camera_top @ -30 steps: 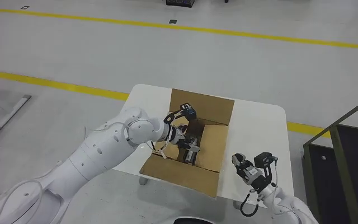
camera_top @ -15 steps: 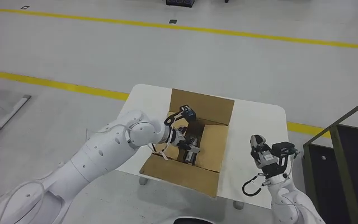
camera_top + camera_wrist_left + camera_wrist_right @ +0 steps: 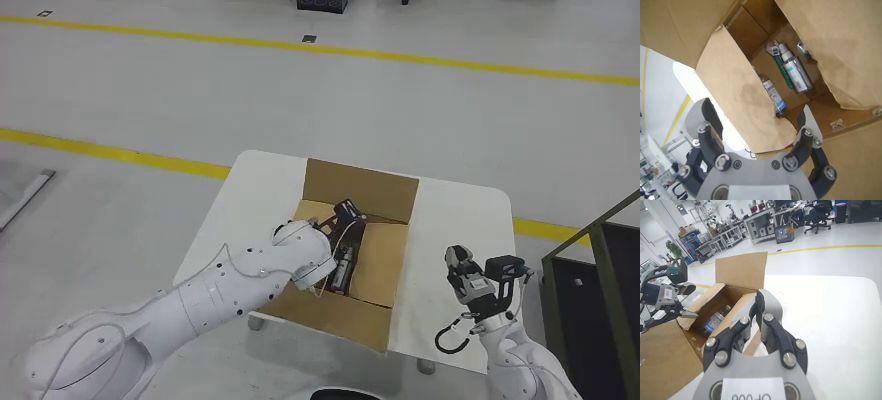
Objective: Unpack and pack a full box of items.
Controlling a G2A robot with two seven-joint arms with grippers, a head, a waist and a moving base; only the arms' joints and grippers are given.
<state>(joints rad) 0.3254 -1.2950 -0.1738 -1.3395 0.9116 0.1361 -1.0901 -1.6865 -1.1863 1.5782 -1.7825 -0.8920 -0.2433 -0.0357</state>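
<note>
Judging from how things lie, the unpacking has barely started: every item I can see is inside the box [image 3: 385,195], so all of the unpacking and the whole repacking are left.

The box stands on the tabletop [image 3: 460,210]. Its far flap stands upright, and the side flaps lean inward over the opening. The left tool [image 3: 755,108] is at the box's near left edge. Its fingers are spread wide on either side of one torn flap [image 3: 738,98], straddling it without pinching it. My guess is the step in hand is folding this flap aside to clear the opening.

On the box floor a green-handled wrench [image 3: 779,60] lies touching a clear bottle [image 3: 797,73], side by side. A round metal piece [image 3: 802,49] sits just beside the clear bottle's cap, partly under the other flap. A water bottle [image 3: 774,92] lies against the opposite wall, half hidden by the torn flap.

The right tool [image 3: 758,295] hangs over bare tabletop to the box's right, apart from it, fingers closed on nothing.
</note>
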